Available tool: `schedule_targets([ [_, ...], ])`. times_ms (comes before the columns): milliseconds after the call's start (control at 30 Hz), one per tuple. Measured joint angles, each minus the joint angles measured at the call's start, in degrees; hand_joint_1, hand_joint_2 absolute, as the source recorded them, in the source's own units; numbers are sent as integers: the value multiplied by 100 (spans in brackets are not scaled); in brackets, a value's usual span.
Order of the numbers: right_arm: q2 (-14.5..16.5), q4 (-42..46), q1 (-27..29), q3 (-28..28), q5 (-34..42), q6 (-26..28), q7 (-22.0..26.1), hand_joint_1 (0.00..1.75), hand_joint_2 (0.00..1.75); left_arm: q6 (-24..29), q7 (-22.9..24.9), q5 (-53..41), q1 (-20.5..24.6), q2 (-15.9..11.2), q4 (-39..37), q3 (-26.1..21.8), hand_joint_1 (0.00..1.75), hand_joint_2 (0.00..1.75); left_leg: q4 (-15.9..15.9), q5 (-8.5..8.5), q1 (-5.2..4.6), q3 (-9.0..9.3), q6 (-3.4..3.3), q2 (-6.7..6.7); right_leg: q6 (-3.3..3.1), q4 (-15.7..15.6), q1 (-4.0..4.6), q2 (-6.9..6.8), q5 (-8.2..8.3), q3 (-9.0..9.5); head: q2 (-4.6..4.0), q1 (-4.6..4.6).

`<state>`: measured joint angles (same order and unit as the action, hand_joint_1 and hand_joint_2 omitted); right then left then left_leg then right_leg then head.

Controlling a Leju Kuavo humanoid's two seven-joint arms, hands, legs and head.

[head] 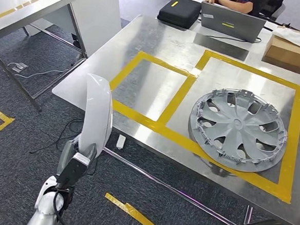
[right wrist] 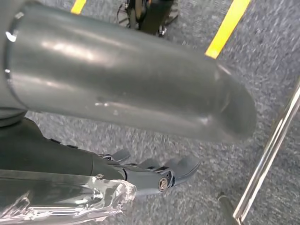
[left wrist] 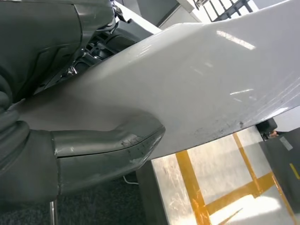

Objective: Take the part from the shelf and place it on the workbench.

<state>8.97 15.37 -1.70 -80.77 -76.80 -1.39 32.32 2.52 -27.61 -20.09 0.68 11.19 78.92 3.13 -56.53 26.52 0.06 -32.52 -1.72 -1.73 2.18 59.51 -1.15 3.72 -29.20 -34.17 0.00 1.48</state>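
My left hand (left wrist: 53, 159) grips a glossy white curved panel (head: 97, 114), thumb pressed on its face; I hold it upright over the carpet, just off the near edge of the steel workbench (head: 153, 46). My right hand (right wrist: 152, 176) hangs over the carpet holding nothing, fingers extended. A grey hubcap (head: 238, 130) fills the right yellow-taped bay (head: 292, 143); the left bay (head: 152, 89) lies bare.

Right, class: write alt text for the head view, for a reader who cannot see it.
The robot's left hand holds a long, curved, glossy white panel upright beside a steel workbench marked with yellow tape rectangles. A grey plastic wheel cover lies flat inside the right rectangle; a grey laptop and a cardboard box sit at the far edge.
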Motion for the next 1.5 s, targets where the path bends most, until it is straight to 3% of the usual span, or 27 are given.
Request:
schedule_targets([
  [67, -8, -4, -29, 2, -2, -1, 1, 0, 0, -1, 1, 3, -5, 11, -1, -6, 175, 175, 35, 0, -1, 29, -23, 117, 39, 604, 11, -250, -314, -311, 0, 23],
  [100, -10, -7, -36, 3, -4, -1, 0, 0, 0, -1, 2, 5, -8, 14, -2, -11, 175, 175, 33, 8, -10, 30, -33, 174, 59, 990, 8, -303, -476, -512, 0, 32],
  [133, -13, -7, -34, 3, -4, 0, -2, 0, 0, -1, 3, 6, -12, 13, -3, -17, 175, 175, 30, 16, -19, 33, -39, 228, 75, 1280, 5, -321, -559, -667, 0, 32],
  [167, -16, -7, -24, 2, -5, 1, -3, 0, 0, 1, 3, 7, -13, 13, -4, -22, 175, 175, 29, 25, -24, 39, -38, 274, 88, 1383, 5, -329, -535, -729, 0, 32],
  [200, -17, -7, -15, 1, -8, 3, -4, 0, 0, 5, 3, 10, -11, 14, -5, -28, 175, 175, 27, 37, -26, 52, -30, 316, 93, 1255, 5, -342, -400, -670, 0, 34],
  [267, -19, -7, -15, 1, -11, 8, -4, 0, 0, 32, 3, 20, -2, 14, -6, -43, 175, 175, 23, 73, -30, 96, 5, 385, 83, 488, 9, -433, -14, -273, 0, 33],
  [333, -20, -7, -27, 2, -21, 12, 0, 0, 0, 86, 5, 30, 29, 13, -8, -73, 175, 175, 4, 110, -55, 118, 59, 434, 23, -119, 28, -506, 163, 69, 0, 27],
  [433, -20, -7, -13, 3, -57, 16, 4, 0, 0, 199, 20, 11, 112, 15, -29, -143, 175, 175, -1, 137, -66, 126, 136, 469, -92, -227, 51, -483, 143, 144, 0, 23],
  [500, -20, -7, -14, 5, -89, 12, 5, 0, 0, 271, 41, -18, 197, 8, -64, -202, 175, 175, -163, 251, -48, 79, 209, 393, -164, -247, 30, -460, 131, 184, 0, 6],
  [567, -21, -7, -37, 9, -113, 8, 5, 0, 0, 324, 74, -35, 283, -13, -136, -284, 175, 175, -767, 544, -21, -205, 268, 277, -220, -258, 13, -432, 110, 232, 0, -15],
  [633, -23, -7, -52, 15, -131, 9, 4, 0, 0, 359, 103, -43, 330, -55, -254, -375, 175, 175, -1527, 798, 0, -637, 292, 239, -244, -256, 15, -386, 79, 267, 0, -17],
  [667, -24, -7, -49, 21, -140, 11, 4, 0, 0, 374, 109, -46, 341, -80, -315, -417, 175, 175, -1708, 780, 4, -773, 291, 235, -245, -256, 16, -357, 59, 291, 0, -19],
  [700, -25, -8, -44, 28, -149, 14, 3, 0, 0, 386, 110, -48, 356, -103, -369, -452, 175, 175, -1663, 637, 6, -803, 280, 232, -240, -255, 17, -328, 35, 324, 0, -20],
  [767, -23, -12, -37, 45, -161, 20, 3, 0, 0, 403, 109, -48, 404, -134, -445, -502, 175, 175, -1008, 129, 3, -572, 226, 220, -215, -256, 17, -281, -26, 411, 0, -21],
  [833, -22, -19, -45, 55, -171, 22, 3, 0, 0, 403, 108, -47, 475, -152, -508, -539, 175, 175, -350, -132, -18, -285, 156, 196, -163, -255, 29, -254, -90, 463, 0, -20],
  [867, -22, -22, -49, 58, -175, 24, 3, 0, 0, 403, 107, -47, 505, -157, -537, -555, 175, 175, -184, -137, -30, -216, 128, 186, -131, -266, 31, -246, -107, 471, 0, -15],
  [1000, -27, -29, -41, 84, -193, 30, 5, 0, 0, 408, 103, -47, 574, -175, -624, -597, 175, 175, -30, -42, -10, -89, 20, 176, 1, -103, 32, -276, -119, 432, -1, -2],
  [1067, -30, -34, -63, 96, -202, 29, 6, 0, 0, 407, 102, -48, 614, -175, -666, -613, 175, 175, -4, -1, 0, -5, -33, 179, 30, 455, 31, -311, -315, 109, -1, 15],
  [1133, -35, -37, -67, 101, -203, 29, 5, 0, 0, 407, 101, -48, 637, -174, -710, -625, 175, 175, -6, 59, -13, 40, -58, 180, 46, 1203, 32, -320, -575, -395, 0, 22],
  [1167, -39, -37, -56, 102, -203, 30, 5, 0, 0, 407, 101, -48, 637, -174, -733, -632, 175, 175, -7, 95, -19, 76, -59, 179, 52, 1406, 33, -321, -623, -581, 0, 20],
  [1200, -42, -38, -43, 102, -203, 30, 5, 0, 0, 407, 101, -48, 635, -174, -754, -639, 175, 175, -8, 137, -22, 127, -56, 177, 53, 1402, 34, -322, -557, -666, 0, 22],
  [1233, -44, -38, -34, 103, -203, 30, 5, 0, 0, 407, 101, -48, 635, -174, -773, -645, 175, 175, -8, 187, -24, 198, -48, 176, 48, 1171, 34, -326, -362, -635, 0, 21],
  [1300, -46, -39, -26, 105, -204, 30, 4, 0, 0, 408, 101, -48, 642, -174, -804, -655, 175, 175, -12, 302, -29, 353, -13, 180, 25, 414, 41, -352, 140, -404, 0, 21],
  [1333, -48, -39, -30, 108, -204, 29, 5, 0, 0, 408, 101, -48, 651, -175, -816, -660, 175, 175, -15, 355, -34, 405, 16, 182, -5, 113, 51, -371, 257, -299, 0, 21],
  [1367, -48, -39, -31, 111, -204, 28, 4, 0, 0, 408, 101, -48, 660, -176, -825, -665, 175, 175, -10, 402, -41, 432, 51, 185, -43, -50, 65, -384, 303, -223, 0, 19],
  [1500, -49, -40, -16, 118, -204, 28, 5, 0, 0, 405, 100, -48, 685, -180, -848, -677, 175, 175, -212, 451, -45, 436, 169, 185, -207, -129, 57, -366, 241, -38, 0, 14],
])
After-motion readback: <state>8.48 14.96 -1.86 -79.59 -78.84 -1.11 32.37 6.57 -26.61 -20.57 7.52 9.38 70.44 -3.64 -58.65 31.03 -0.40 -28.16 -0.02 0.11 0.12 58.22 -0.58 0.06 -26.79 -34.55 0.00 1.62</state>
